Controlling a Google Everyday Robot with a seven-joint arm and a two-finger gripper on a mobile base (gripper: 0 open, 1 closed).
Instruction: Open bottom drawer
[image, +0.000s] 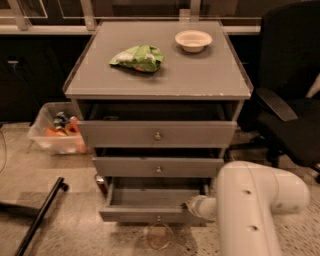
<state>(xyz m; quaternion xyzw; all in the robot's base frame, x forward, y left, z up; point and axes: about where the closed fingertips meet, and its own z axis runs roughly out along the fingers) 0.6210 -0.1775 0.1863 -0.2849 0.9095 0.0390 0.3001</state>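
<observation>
The bottom drawer (150, 214) is the lowest and narrowest grey front of the cabinet, with a small round knob (158, 218). It stands pulled well out, and its plain grey tray (152, 197) shows inside. My gripper (190, 204) is at the right end of that drawer front, at its top edge, at the tip of my white arm (250, 200). The arm hides the drawer's right corner.
Two larger grey drawers (157, 134) sit above, slightly out. A green bag (137, 58) and a white bowl (193, 40) lie on the cabinet top. A black office chair (290, 115) stands right, a clear bin (55, 131) left, a black bar (40, 215) on the floor front left.
</observation>
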